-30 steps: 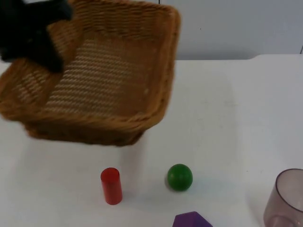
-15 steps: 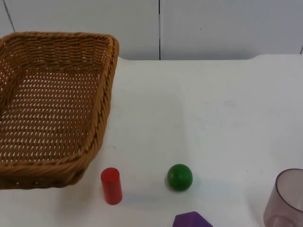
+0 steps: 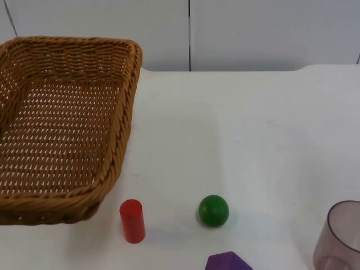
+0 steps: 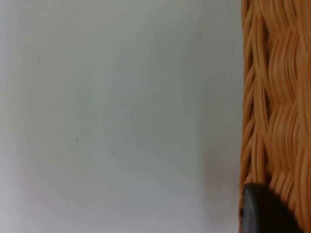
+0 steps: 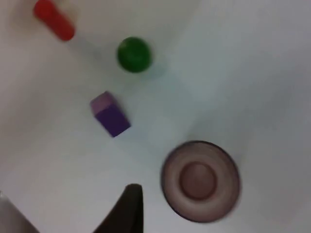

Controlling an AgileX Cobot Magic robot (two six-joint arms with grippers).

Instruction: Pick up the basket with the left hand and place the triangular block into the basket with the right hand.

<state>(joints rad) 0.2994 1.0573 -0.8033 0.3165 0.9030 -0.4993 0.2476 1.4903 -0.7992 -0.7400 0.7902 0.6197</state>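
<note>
White desk [image 3: 253, 140] runs back to a grey partition wall [image 3: 253, 34], and the woven brown basket [image 3: 62, 124] sits at its left side with its open mouth facing up. Its long axis runs from the near edge of the desk back toward the wall, the far short rim just at the foot of the wall.

Taking the basket as landmark: a red cylinder [image 3: 132, 221] stands upright just beside its near right corner, a green ball [image 3: 214, 211] lies farther right of the cylinder, and a purple block [image 3: 228, 262] lies nearer than the ball, cut off by the edge of the picture, so I cannot tell its shape from the top view. A translucent purple cup [image 3: 340, 233] stands well apart from the basket, at the far right. In the right wrist view the block [image 5: 110, 114] lies between the ball [image 5: 134, 54] and the cup [image 5: 200, 180], which stands mouth up.

A second ago the basket was tilted and raised, with the left arm over its far left corner; half a second ago it already sat almost as it does now, level and farther left.

In the left wrist view a black fingertip [image 4: 265, 211] of the left claw lies against the basket's woven wall [image 4: 277, 107]; I cannot tell whether that claw is spread or pinching. One fingertip [image 5: 127, 208] of the right claw hangs over the desk near the cup; its spread I cannot tell either.

No writing or label is readable on any object.
</note>
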